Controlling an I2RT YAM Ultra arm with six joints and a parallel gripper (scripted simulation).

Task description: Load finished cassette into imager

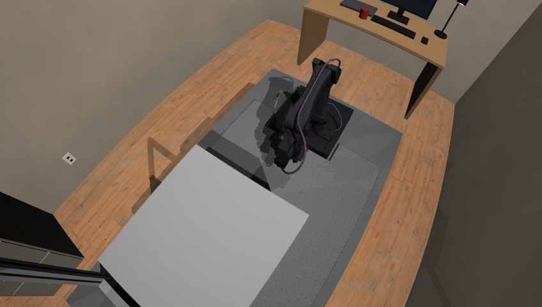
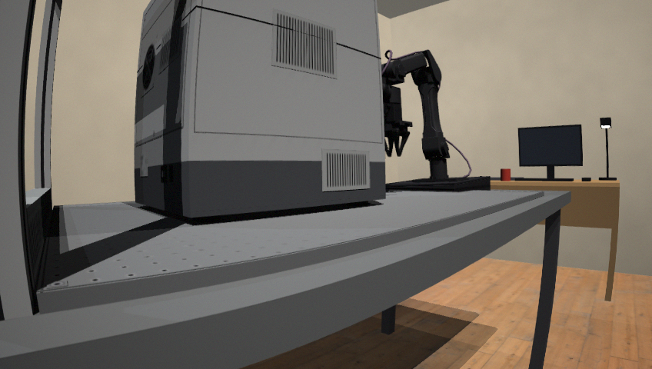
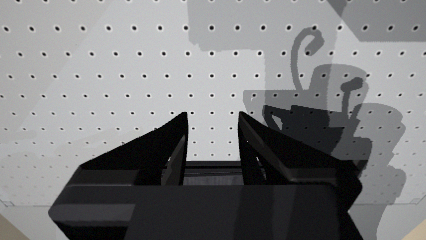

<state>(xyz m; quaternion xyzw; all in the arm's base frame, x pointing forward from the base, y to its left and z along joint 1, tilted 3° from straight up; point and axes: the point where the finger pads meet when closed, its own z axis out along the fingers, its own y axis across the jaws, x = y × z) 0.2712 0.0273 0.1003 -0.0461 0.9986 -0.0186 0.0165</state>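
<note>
The gel imager IM [image 1: 201, 228] is a big grey box on the perforated table; it also shows in the exterior view [image 2: 261, 104]. My gripper [image 1: 279, 161] [image 2: 397, 148] hangs in the air just beyond the imager's far side, pointing down, well above the table. In the wrist view the fingers stand partly apart with nothing between them, and only the perforated board lies below. The cassette FINISHED shows in no view. A dark strip [image 1: 237, 167] runs along the imager's far edge; I cannot tell the drawer's state.
The arm's black base plate [image 1: 326, 133] sits behind the gripper. A wooden desk [image 1: 380, 30] with a monitor and a red cup [image 1: 363, 13] stands beyond the table. A dark cabinet [image 1: 30, 228] stands at the left.
</note>
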